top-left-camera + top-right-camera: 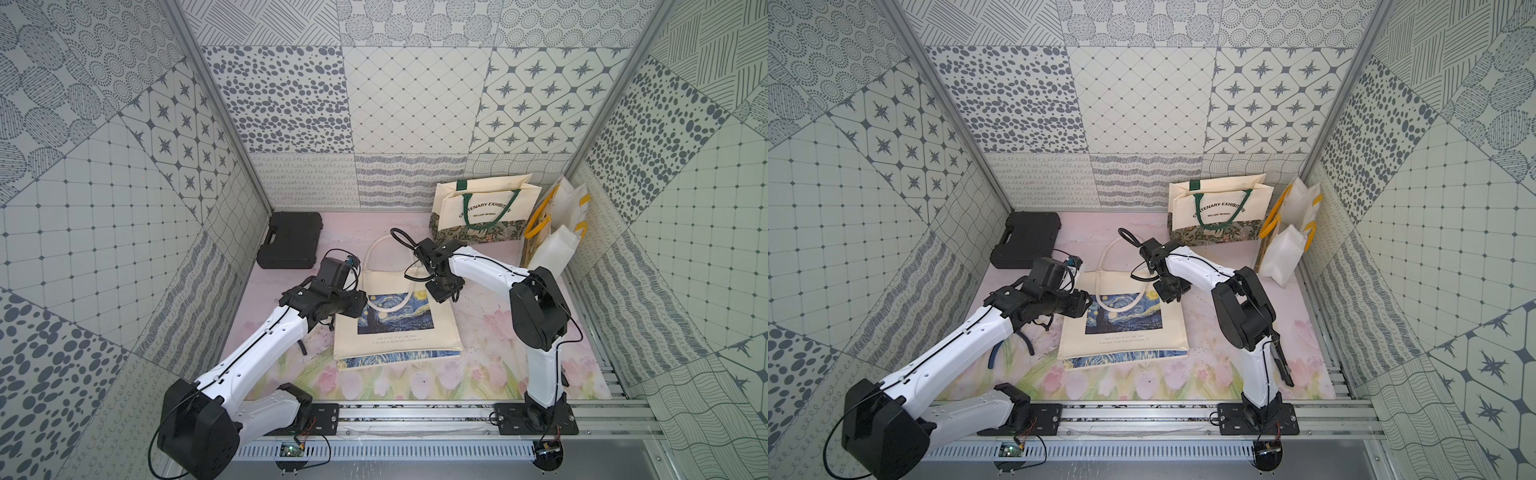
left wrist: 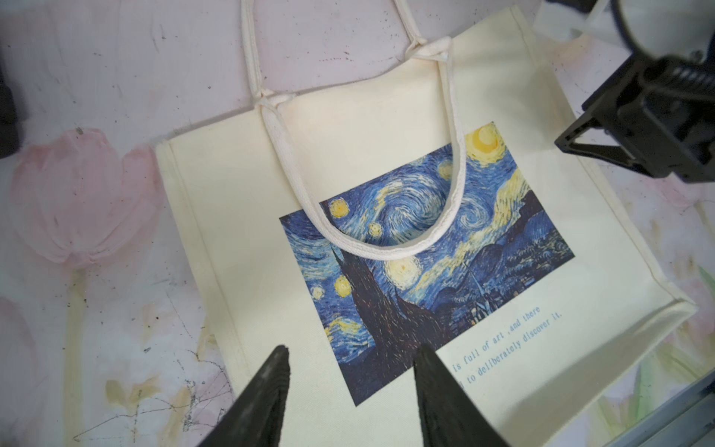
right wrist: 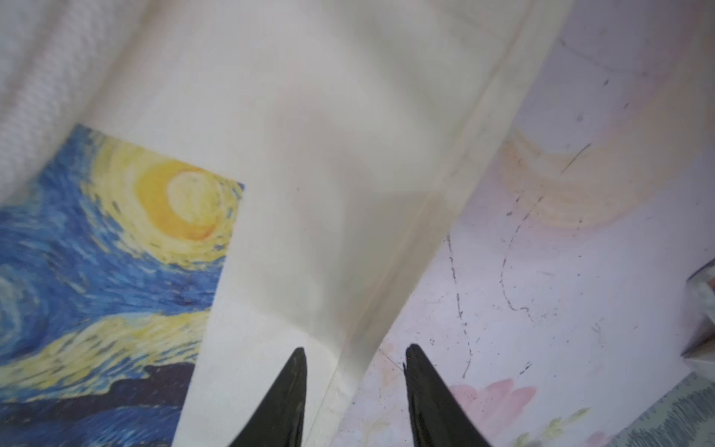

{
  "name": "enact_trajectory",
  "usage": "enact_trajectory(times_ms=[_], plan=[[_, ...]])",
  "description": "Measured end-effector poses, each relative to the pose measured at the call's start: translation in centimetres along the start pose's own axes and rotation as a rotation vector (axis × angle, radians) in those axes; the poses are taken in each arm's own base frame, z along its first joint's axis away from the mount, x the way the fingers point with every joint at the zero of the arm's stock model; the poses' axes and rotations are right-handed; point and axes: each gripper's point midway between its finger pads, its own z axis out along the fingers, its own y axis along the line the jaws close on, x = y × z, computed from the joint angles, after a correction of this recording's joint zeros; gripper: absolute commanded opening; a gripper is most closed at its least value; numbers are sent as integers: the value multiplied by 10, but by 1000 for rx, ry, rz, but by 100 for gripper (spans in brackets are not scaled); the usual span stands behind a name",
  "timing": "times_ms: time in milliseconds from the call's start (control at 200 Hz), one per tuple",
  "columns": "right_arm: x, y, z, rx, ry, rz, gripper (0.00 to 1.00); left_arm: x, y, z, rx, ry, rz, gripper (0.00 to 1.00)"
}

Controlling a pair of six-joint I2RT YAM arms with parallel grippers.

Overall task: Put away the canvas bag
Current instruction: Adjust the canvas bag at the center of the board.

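Right end effector, apart, straddles 2 o'clock edge of Starry Night canvas bag; left end effector apart, empty. Likely grasp step; next needs edge pinch.

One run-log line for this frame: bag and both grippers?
canvas bag: flat on table, unheld | left gripper: open, over bag | right gripper: open, at bag's edge

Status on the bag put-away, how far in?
Done: little. The canvas bag lies flat on the table, one handle across its print. In hand: nothing; left claw and right claw hover open over it. Left: the whole move, probably to the standing bags at the back.
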Motion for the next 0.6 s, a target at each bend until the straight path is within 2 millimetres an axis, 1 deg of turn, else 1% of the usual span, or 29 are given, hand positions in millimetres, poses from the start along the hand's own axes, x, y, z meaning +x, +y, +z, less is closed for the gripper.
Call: enact_trajectory(times_ms=[70,105,130,165,200,275,340,445,535,560,595], plan=[[7,5,-9,-66,-33,59,38,7,-2,2,7,11,-1,45],[8,12,-16,-123,-61,89,31,9,-3,3,10,17,-3,39],[7,18,-23,-171,-86,114,20,12,-4,5,12,22,-4,30],[5,29,-32,-249,-116,147,0,14,-5,7,15,27,-10,17],[0,38,-39,-316,-147,185,0,16,-5,9,17,33,-16,0],[-12,61,-47,-481,-196,276,0,19,-6,14,18,47,-20,0],[-19,81,-42,-610,-204,369,0,22,-7,18,19,56,-31,0],[-17,105,-14,-746,-144,542,0,25,-8,21,20,60,-48,0],[-14,119,12,-797,-84,665,0,27,-7,21,18,58,-60,0],[-14,121,17,-808,-76,691,0,27,-7,20,18,56,-65,0],[-18,123,17,-834,-82,721,0,27,-7,19,15,52,-72,0]])
